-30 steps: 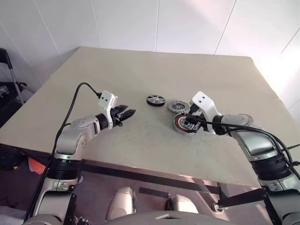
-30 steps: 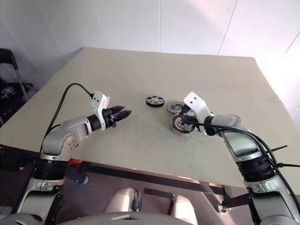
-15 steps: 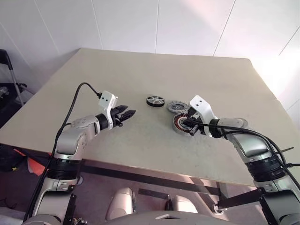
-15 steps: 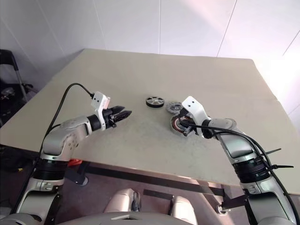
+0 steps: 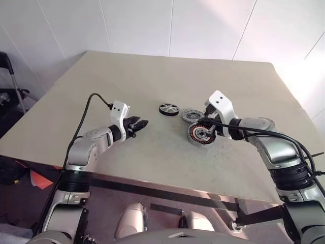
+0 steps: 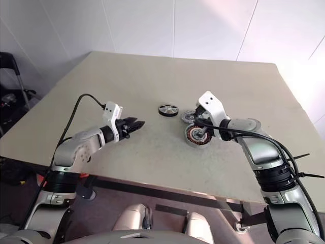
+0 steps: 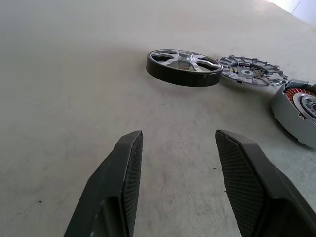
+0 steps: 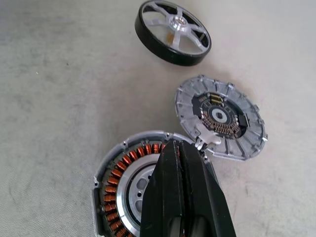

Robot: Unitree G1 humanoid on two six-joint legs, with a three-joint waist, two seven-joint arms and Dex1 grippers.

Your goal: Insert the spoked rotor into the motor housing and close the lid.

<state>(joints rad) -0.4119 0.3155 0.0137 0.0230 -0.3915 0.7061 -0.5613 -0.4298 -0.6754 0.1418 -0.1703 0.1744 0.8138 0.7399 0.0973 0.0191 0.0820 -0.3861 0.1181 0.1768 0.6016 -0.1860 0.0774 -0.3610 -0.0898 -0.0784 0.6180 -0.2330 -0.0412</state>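
The black spoked rotor (image 5: 168,109) lies flat near the middle of the table. Just right of it lies the grey ribbed lid (image 5: 193,115), face up. In front of the lid sits the motor housing (image 5: 201,134), its reddish windings (image 8: 129,161) showing. My left gripper (image 5: 139,123) hovers low over the table left of the rotor. It points at the rotor (image 7: 184,66) and is open and empty. My right gripper (image 8: 176,146) is shut, its tips just above the housing's (image 8: 111,190) rim beside the lid (image 8: 219,117).
The beige table (image 5: 152,76) has bare room behind and left of the parts; its front edge runs close below both arms. A dark frame (image 5: 7,76) stands beyond the table's left edge. White wall panels rise behind.
My right gripper has risen a little over the housing, still shut. The left gripper has hardly moved, and the three parts lie where they were.
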